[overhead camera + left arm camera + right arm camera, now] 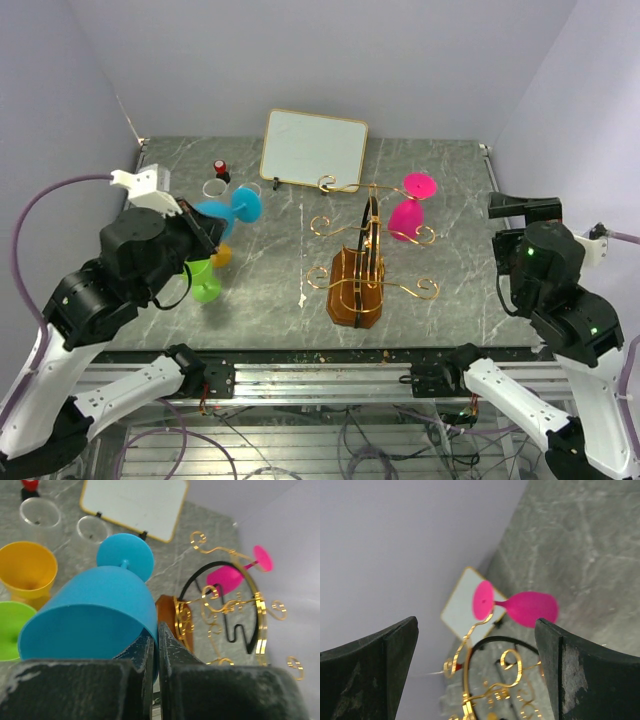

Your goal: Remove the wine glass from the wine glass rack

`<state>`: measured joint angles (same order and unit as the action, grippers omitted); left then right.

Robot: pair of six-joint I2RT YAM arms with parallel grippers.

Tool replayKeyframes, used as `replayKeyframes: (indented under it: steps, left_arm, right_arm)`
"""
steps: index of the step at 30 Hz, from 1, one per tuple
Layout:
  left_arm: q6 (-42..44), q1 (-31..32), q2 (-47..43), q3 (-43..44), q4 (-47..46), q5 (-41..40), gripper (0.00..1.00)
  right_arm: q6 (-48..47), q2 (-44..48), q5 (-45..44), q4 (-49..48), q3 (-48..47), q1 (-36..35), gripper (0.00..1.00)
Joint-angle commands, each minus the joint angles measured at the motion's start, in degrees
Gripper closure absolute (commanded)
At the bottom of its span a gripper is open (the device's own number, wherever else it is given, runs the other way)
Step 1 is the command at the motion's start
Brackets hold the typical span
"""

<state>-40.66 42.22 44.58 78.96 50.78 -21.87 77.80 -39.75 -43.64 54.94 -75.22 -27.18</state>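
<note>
left arm (120, 270) raised, elbow bent | left jaws clamped | right arm (555, 280) raised | right jaws wide apart

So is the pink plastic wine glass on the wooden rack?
On: the pink glass hangs by its foot from a gold arm of the rack.

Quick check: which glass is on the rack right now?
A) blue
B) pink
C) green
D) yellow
B: the pink wine glass hangs by its stem from a gold wire arm of the wine glass rack, while the blue wine glass is clamped in the left gripper, off to the rack's left.
</note>
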Motion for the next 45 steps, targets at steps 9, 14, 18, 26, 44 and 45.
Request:
replayKeyframes:
  steps: [9, 14, 18, 26, 44, 45]
  left_arm:
    - [4.3, 0.2, 10.3, -1.2, 6.2, 2.2, 0.93]
    - [5.3, 0.2, 14.6, -4.6, 5.8, 3.6, 0.93]
    - [6.9, 0.2, 18.2, -6.5, 3.8, 4.8, 0.93]
    - [11.9, -0.4, 34.2, -0.8, 8.5, 0.0, 0.93]
    - [18.8, -9.9, 44.5, -1.2, 1.5, 10.5, 0.93]
    - [19.0, -10.3, 44.6, -1.3, 1.2, 10.9, 0.93]
  right_arm:
    - [-19.7, 7.1, -5.4, -6.2, 4.8, 0.0, 0.00]
    - [-19.4, 6.2, -5.6, -4.7, 4.1, -0.1, 0.00]
    - [-20.4, 5.2, -4.8, -4.1, 3.9, -0.1, 0.00]
    - [-28.3, 4.7, 0.0, -8.0, 3.7, -0.1, 0.00]
    - [-30.2, 8.8, -0.2, -7.8, 4.2, -0.1, 0.00]
    - [-30.3, 8.8, -0.3, -7.9, 4.2, 0.0, 0.00]
